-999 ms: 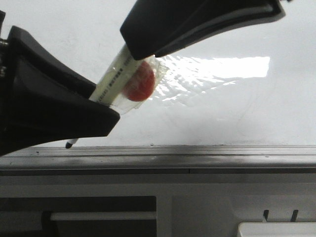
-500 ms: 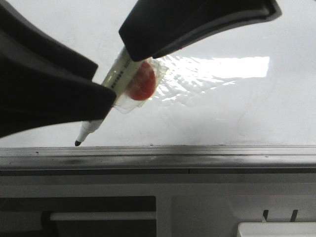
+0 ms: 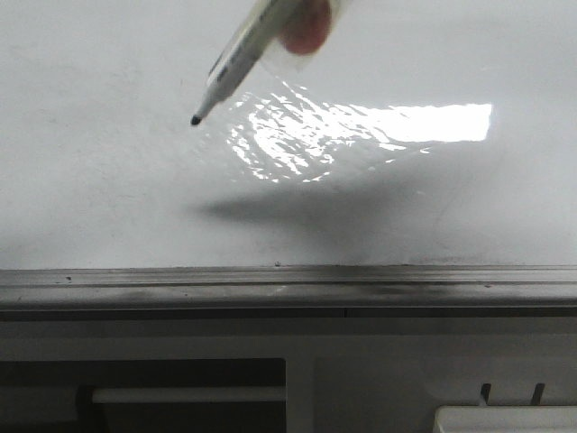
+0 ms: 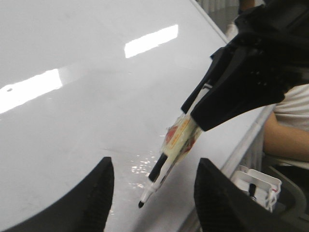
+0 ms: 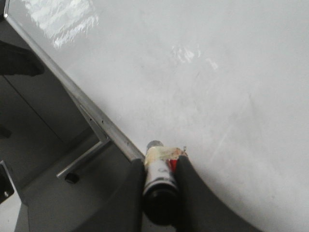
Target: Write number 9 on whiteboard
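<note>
The whiteboard [image 3: 108, 180] is glossy white with a glare patch [image 3: 424, 122] and a grey metal ledge [image 3: 288, 284] along its near edge. No number 9 or other marker line shows on it. My right gripper [image 5: 161, 162] is shut on a marker [image 5: 159, 169] wrapped in tape with a red patch. In the front view only the marker [image 3: 243, 54] shows at the top, its black tip [image 3: 196, 120] just over the board, a shadow beneath. My left gripper [image 4: 152, 193] is open and empty. It looks at the marker [image 4: 169, 159] held by the right gripper's fingers [image 4: 227, 96].
A white container [image 3: 505, 419] sits below the ledge at the front right. It also shows in the left wrist view [image 4: 256, 183] with a dark pen in it. A person's arm [image 4: 285, 140] is beside the board. A dark slot with a white bar [image 3: 180, 394] lies under the ledge.
Both grippers have left the front view. The marker has risen, and its tip has gone from just above the ledge up and a little right to mid-board.
</note>
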{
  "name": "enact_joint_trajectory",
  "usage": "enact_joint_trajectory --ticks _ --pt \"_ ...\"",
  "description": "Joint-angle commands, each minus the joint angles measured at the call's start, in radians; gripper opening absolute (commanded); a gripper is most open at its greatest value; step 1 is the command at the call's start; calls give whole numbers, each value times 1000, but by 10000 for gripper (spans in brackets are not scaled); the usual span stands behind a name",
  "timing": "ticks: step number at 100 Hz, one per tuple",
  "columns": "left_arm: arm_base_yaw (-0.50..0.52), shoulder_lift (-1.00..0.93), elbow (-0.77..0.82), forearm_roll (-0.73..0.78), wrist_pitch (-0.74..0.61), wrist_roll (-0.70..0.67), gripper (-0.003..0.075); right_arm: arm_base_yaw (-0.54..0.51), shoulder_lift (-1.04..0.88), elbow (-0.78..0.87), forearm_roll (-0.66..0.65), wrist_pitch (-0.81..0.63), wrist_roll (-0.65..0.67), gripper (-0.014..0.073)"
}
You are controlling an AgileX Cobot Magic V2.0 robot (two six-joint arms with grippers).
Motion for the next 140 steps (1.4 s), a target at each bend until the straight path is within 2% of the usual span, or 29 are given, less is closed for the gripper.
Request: enact_joint_trajectory --ticks 1,27,49,68,81,102,123,140 --pt "46 -6 -27 -15 -99 -10 355 -37 6 -98 5 -10 24 -75" --pt "93 -6 -27 -34 -143 -10 355 -130 134 -287 5 120 28 -64" --pt "93 -6 -27 -57 -143 -10 355 -178 190 -325 1 110 31 -64" --pt "93 -6 -27 -64 -145 -10 355 -179 251 -326 1 41 31 -64" --pt "90 -6 -27 -93 -145 -10 355 -170 309 -337 27 68 31 -71" --pt "90 -6 -27 -98 -143 -10 355 -152 279 -335 -4 269 31 -69" --pt "90 -6 -27 -98 -143 -10 355 -162 243 -374 -26 150 31 -69" --pt "90 -6 -27 -100 -141 -12 355 -184 278 -412 -28 163 31 -69"
